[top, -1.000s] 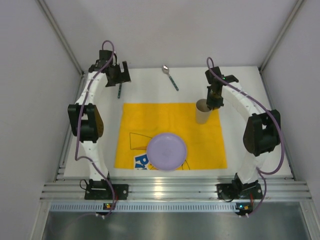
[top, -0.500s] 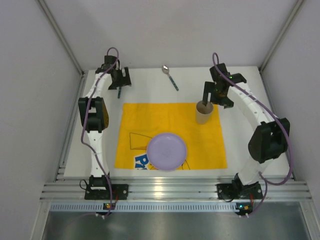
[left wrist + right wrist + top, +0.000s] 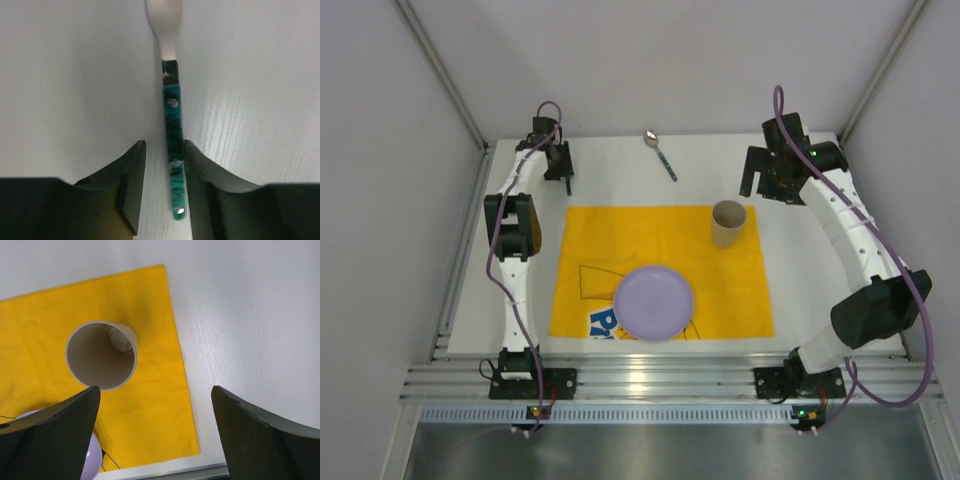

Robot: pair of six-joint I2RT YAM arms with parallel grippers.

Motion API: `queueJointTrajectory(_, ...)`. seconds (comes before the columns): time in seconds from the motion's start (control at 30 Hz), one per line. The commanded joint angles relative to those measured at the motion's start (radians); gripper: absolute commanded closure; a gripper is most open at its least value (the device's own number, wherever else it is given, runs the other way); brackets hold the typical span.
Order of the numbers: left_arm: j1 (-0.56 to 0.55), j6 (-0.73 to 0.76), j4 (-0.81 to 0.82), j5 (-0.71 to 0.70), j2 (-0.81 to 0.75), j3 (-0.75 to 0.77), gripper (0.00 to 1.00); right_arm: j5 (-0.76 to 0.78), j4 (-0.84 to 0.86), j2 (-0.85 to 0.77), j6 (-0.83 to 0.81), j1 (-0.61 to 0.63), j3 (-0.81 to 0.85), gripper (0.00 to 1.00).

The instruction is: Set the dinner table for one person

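Observation:
On the white dinner table (image 3: 820, 260) lies a yellow placemat (image 3: 620, 240) with a lilac plate (image 3: 653, 302) and an upright beige cup (image 3: 727, 222). A spoon (image 3: 660, 153) lies at the back. My left gripper (image 3: 560, 170) is down at the back left. In the left wrist view its jaws (image 3: 164, 146) straddle the green handle (image 3: 173, 135) of a white-headed utensil. The right finger touches the handle and a gap remains on the left. My right gripper (image 3: 767, 185) hangs open right of the cup (image 3: 101, 355), holding nothing (image 3: 155, 390).
Pale walls close in the table on three sides. A silver rail (image 3: 670, 380) runs along the near edge, where both arm bases are bolted. The placemat's right edge (image 3: 182, 385) lies under my right gripper, with bare white tabletop to its right.
My right gripper has let go of the cup, opened wide and drawn back to the right. My left gripper has dropped over the green-handled utensil, and its jaws have narrowed around the handle.

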Motion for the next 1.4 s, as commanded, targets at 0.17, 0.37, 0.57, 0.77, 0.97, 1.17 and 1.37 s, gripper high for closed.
queueJointTrajectory(0.17, 0.031, 0.052, -0.011, -0.084, 0.038, 0.001, 0.89, -0.004, -0.021, 0.012, -0.019, -0.019, 0.047, 0.07)
queueJointTrajectory(0.37, 0.031, 0.06, -0.008, -0.083, -0.037, -0.045, 1.0, -0.016, 0.005, -0.02, -0.023, -0.022, 0.018, 0.07)
queueJointTrajectory(0.57, 0.011, -0.008, 0.067, -0.031, -0.328, -0.233, 1.0, -0.025, 0.028, -0.089, -0.025, -0.023, -0.025, 0.05)
queueJointTrajectory(0.77, -0.107, -0.003, 0.061, -0.032, -0.653, -0.564, 1.0, -0.071, 0.045, -0.169, -0.003, -0.026, -0.081, 0.0)
queueJointTrajectory(0.97, -0.165, -0.092, 0.036, 0.008, -0.942, -0.951, 1.0, -0.151, 0.028, -0.273, 0.009, -0.026, -0.134, 0.0)
queueJointTrajectory(1.17, -0.305, -0.241, 0.032, -0.057, -1.129, -1.268, 1.0, -0.188, 0.002, -0.375, 0.006, -0.028, -0.212, 0.0)
queueJointTrajectory(1.37, -0.372, -0.364, 0.062, -0.04, -1.196, -1.408, 1.0, -0.197, -0.023, -0.45, -0.016, -0.028, -0.274, 0.0)
